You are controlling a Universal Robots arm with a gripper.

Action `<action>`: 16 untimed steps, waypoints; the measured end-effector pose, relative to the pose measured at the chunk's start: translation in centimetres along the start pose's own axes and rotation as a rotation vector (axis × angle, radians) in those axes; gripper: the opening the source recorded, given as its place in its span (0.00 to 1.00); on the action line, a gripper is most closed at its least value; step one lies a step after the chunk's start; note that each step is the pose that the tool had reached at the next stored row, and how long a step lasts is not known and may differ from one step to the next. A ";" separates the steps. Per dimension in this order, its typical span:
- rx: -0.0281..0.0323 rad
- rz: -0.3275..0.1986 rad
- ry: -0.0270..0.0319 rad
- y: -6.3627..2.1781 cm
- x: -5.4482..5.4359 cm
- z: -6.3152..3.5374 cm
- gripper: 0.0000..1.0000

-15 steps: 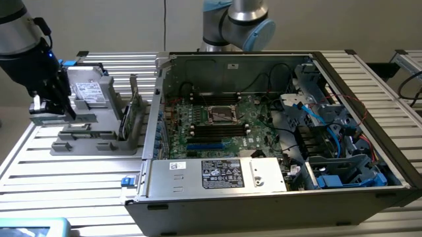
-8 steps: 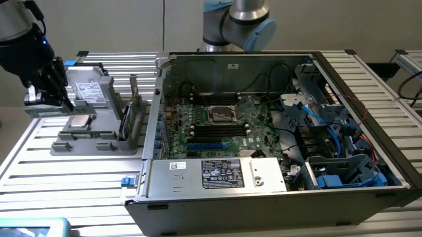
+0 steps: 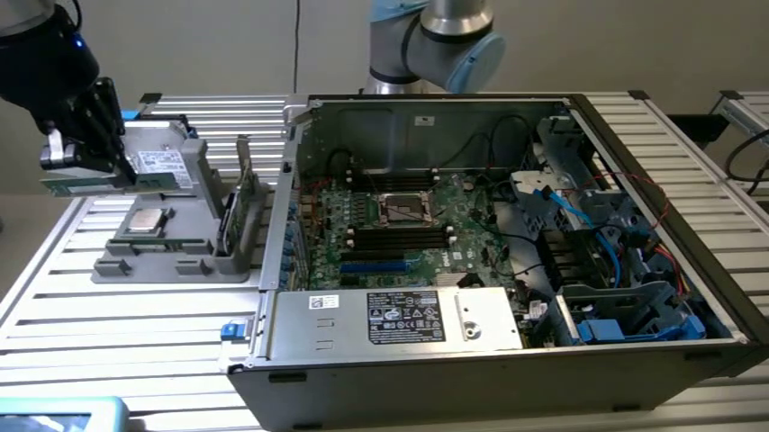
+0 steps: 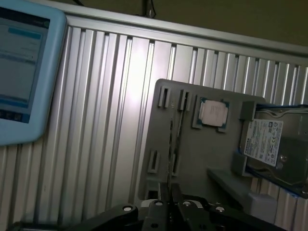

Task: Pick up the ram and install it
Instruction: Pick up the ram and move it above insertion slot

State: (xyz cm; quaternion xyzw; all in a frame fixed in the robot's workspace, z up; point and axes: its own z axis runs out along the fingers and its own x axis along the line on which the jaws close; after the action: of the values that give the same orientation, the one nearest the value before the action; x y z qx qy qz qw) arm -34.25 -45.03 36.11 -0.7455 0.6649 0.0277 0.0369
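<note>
Grip is narrow: the jaws pinch the ram (image 3: 63, 186) from above, holding it clear over the grey holder (image 3: 168, 256) at the exterior view's left. Its long axis runs level, roughly across that view. The motherboard (image 3: 397, 216) lies well apart toward the exterior view's right, inside the open computer case (image 3: 292, 162). An upright green card (image 3: 247, 211) and the case's side wall stand between; a hard drive (image 3: 162, 162) sits just beside the jaws.

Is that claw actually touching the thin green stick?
Touching. The exterior view shows the gripper clamped on the upper edge of the ram, with the green stick hanging just below its fingers.
</note>
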 end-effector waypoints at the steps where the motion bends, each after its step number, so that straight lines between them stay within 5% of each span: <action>1: -0.0010 0.000 -0.0001 -0.32 0.1 -0.36 0.14; 8: -0.0115 -0.001 -0.0013 -2.74 0.5 -2.73 0.14; 16: -0.0260 0.001 -0.0028 -5.87 1.1 -4.19 0.14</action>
State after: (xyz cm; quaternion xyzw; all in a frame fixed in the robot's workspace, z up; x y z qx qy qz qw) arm -28.33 -45.84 40.29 -0.7457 0.6646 0.0374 0.0281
